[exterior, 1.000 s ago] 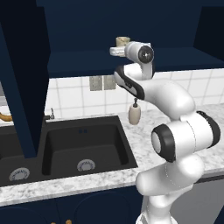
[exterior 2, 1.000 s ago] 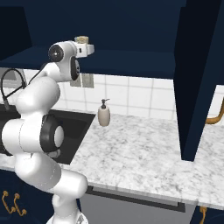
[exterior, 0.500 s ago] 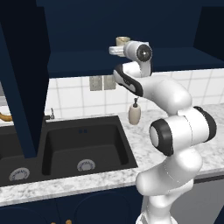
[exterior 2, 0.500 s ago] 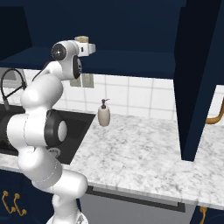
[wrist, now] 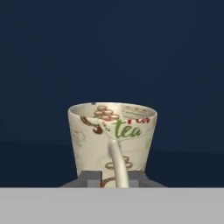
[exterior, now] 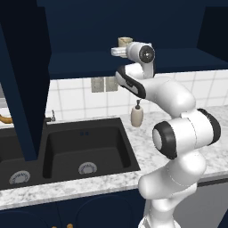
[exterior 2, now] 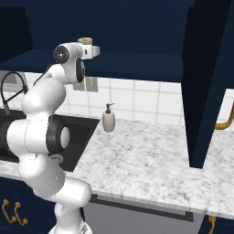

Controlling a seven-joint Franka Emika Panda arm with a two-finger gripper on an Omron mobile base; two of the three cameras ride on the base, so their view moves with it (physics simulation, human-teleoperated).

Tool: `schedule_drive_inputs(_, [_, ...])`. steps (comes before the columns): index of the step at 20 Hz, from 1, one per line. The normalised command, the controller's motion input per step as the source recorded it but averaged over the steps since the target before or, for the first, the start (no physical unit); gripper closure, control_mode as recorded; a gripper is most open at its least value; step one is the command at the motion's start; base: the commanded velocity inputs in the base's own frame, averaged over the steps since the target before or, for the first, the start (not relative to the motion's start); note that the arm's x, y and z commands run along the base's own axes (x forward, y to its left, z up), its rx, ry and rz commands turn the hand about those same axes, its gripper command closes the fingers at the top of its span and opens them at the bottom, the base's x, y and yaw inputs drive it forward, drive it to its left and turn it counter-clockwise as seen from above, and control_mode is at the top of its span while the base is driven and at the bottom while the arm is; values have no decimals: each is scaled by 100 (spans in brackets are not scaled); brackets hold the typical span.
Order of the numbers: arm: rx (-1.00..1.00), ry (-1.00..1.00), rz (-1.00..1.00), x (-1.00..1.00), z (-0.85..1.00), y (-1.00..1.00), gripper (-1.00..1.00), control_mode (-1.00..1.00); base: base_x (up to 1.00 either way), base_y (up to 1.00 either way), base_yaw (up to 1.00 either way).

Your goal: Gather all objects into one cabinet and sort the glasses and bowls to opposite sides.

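As I watched, the tool (wrist: 113, 177) sat narrowed around the near base of a cream tumbler (wrist: 112, 142) on the cabinet shelf (exterior: 89, 64); whether it gripped, I could not tell. I judged the sorting barely begun.

The cream tumbler (wrist: 112, 142) carries the green word "tea" on its outer wall, toward two o'clock from its centre. Red lettering just above it is cut off and unreadable.
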Motion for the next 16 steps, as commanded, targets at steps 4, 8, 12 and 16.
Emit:
schedule_drive_inputs(4, [0,0,0,0,0,0,100,-100,0,0,0])
schedule_drive_inputs(8, [0,0,0,0,0,0,100,-100,0,0,0])
schedule_drive_inputs(12, [0,-3,0,-8,0,0,100,-100,0,0,0])
schedule_drive_inputs(16, [0,-4,0,-34,1,0,100,-100,0,0,0])
